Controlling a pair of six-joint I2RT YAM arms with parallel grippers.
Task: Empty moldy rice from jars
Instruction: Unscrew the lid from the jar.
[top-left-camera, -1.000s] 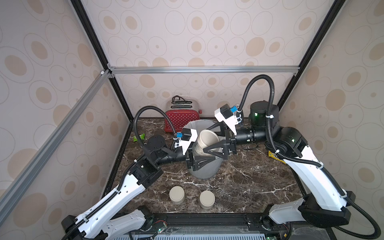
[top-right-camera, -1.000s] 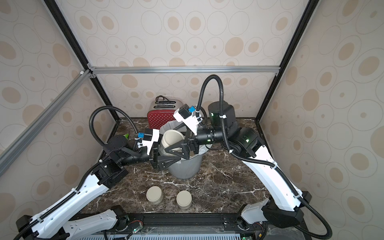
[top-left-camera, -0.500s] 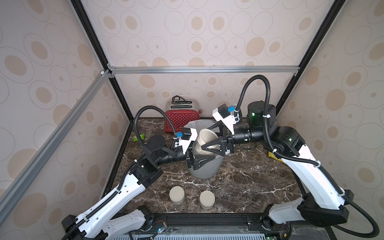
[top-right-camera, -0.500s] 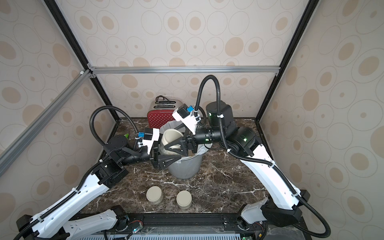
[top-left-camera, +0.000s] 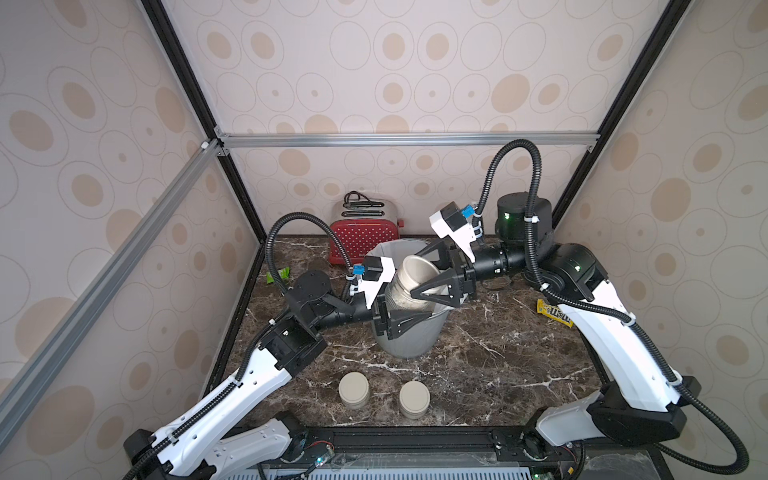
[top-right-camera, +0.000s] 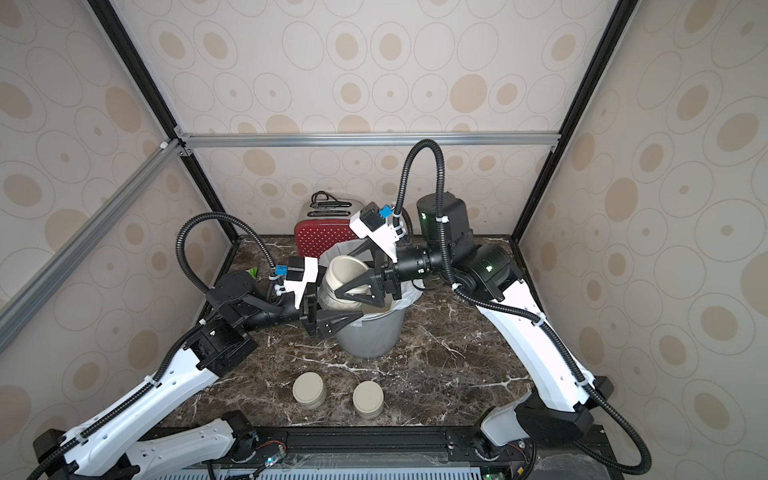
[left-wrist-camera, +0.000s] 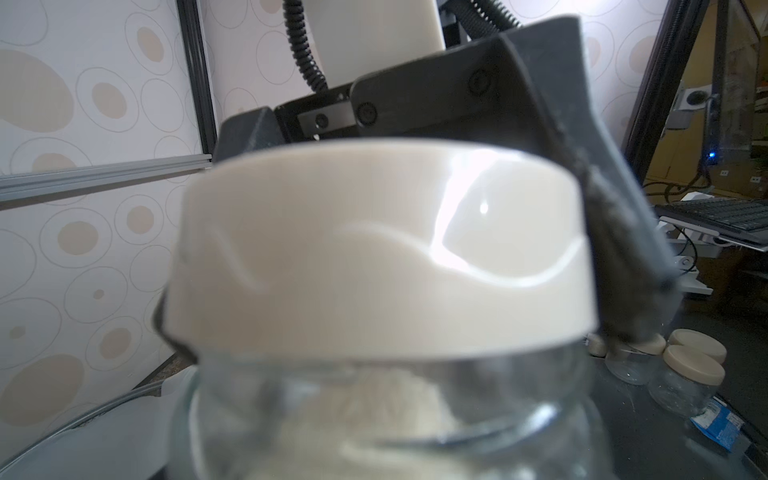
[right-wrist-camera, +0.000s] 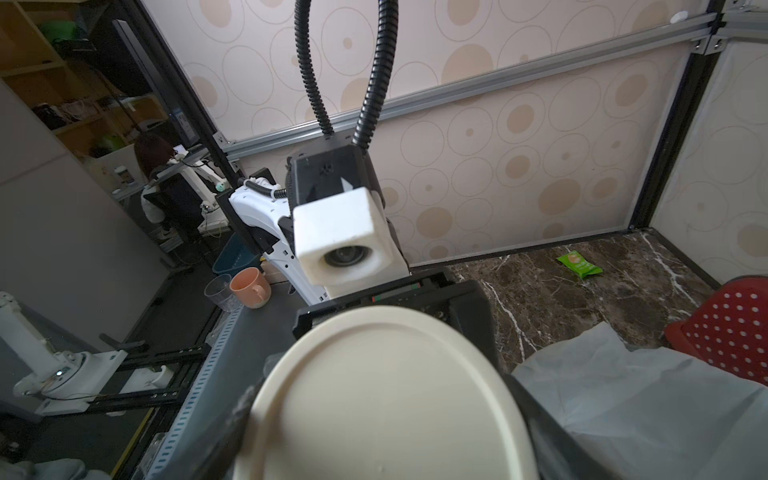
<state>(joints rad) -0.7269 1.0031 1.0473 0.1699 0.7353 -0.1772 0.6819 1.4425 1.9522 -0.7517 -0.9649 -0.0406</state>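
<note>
Over the grey bin (top-left-camera: 411, 340) at frame centre, left gripper (top-left-camera: 405, 303) clenched on a tilted glass jar (top-left-camera: 397, 293) holding moldy rice (left-wrist-camera: 374, 415); right gripper (top-left-camera: 419, 276) grasping its cream lid (right-wrist-camera: 386, 395). Lower centre: second jar (top-left-camera: 353, 390) and third jar (top-left-camera: 414, 400), lidded, upright, near each other.

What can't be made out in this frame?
Bin contents: top views, blocked by the held jar, left end effector and right end effector.
Rice level: left wrist view, blurred, cut off at the edge.
Screw thread: left wrist view, covered by the lid.
Yellow candy pack: a top view, partly under the right arm.
</note>
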